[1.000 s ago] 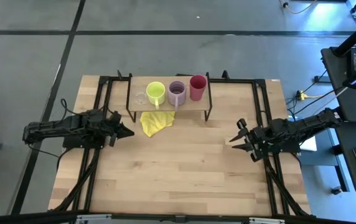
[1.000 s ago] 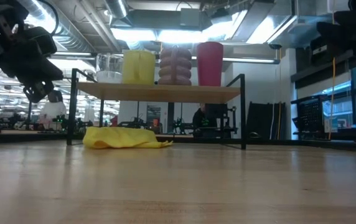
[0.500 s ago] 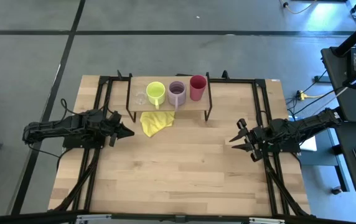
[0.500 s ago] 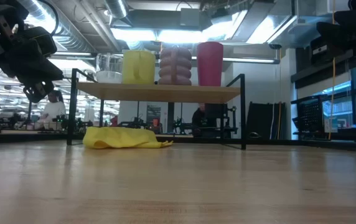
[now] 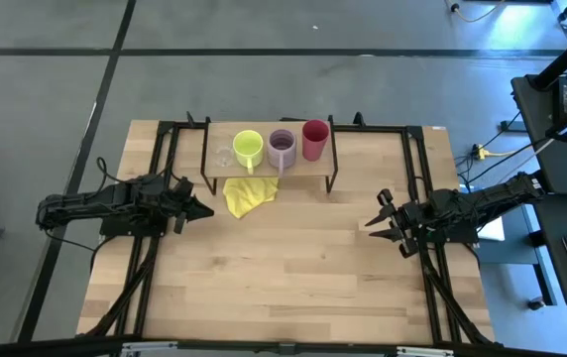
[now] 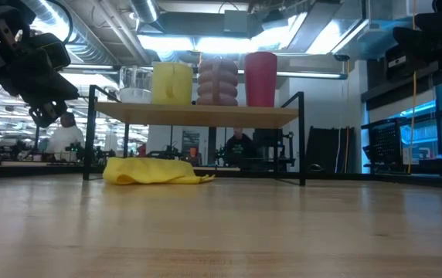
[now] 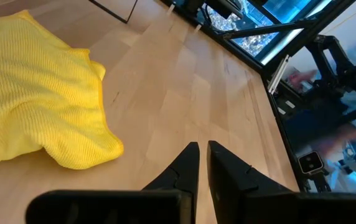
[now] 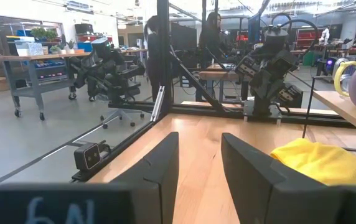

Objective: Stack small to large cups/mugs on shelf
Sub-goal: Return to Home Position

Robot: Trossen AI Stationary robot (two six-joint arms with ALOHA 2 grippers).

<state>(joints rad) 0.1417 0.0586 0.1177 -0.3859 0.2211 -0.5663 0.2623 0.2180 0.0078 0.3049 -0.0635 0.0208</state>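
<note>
Four vessels stand in a row on the shelf (image 5: 308,175), a light wooden board on thin black legs: a tiny clear glass (image 5: 225,156), a lime-yellow mug (image 5: 249,150), a lilac mug (image 5: 282,148) and a taller red cup (image 5: 315,139). The low view shows them upright on their bases: glass (image 6: 134,85), yellow mug (image 6: 172,83), lilac mug (image 6: 218,80), red cup (image 6: 260,78). My left gripper (image 5: 207,209) hovers shut at the table's left, near the yellow cloth (image 5: 247,194). My right gripper (image 5: 373,224) hovers open at the table's right.
A crumpled yellow cloth (image 7: 35,115) lies on the table, partly under the shelf's front edge. Black frame rails (image 5: 155,178) run along both sides of the tabletop. Bare wood (image 5: 283,268) fills the middle and near part. A person (image 6: 239,147) shows in the room behind.
</note>
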